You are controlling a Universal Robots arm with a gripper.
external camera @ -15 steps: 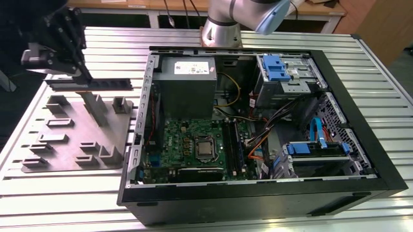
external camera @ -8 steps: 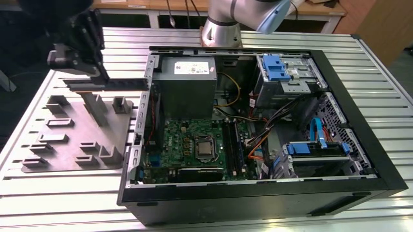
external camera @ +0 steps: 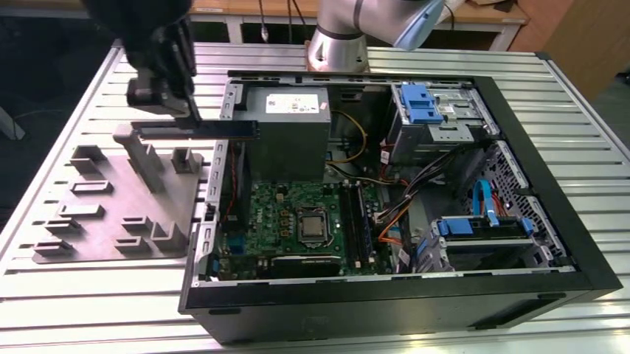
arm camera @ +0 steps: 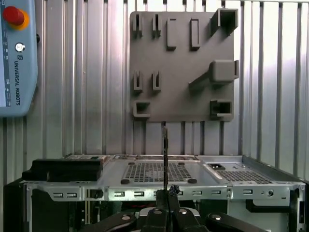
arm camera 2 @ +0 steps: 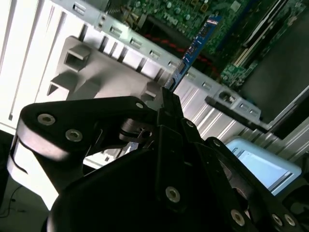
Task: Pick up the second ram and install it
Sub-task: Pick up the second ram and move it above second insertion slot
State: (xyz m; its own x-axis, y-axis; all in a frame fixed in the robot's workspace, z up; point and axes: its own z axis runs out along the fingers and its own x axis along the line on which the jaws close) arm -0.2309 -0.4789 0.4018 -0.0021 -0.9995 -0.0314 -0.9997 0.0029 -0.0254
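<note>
- Pinching the ram [external camera: 232, 130] near its middle, the gripper [external camera: 182, 118] hangs above the grey tray [external camera: 99, 221], at ten o'clock in the exterior view.
- The ram lies level in mid-air, one end pointing toward three o'clock and reaching the power supply [external camera: 285, 125] inside the open case [external camera: 394, 291].
- In the first wrist view the ram shows edge-on, clamped between the fingers [arm camera 2: 169, 113].

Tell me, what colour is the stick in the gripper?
The ram is blue, seen best in the second wrist view.
</note>
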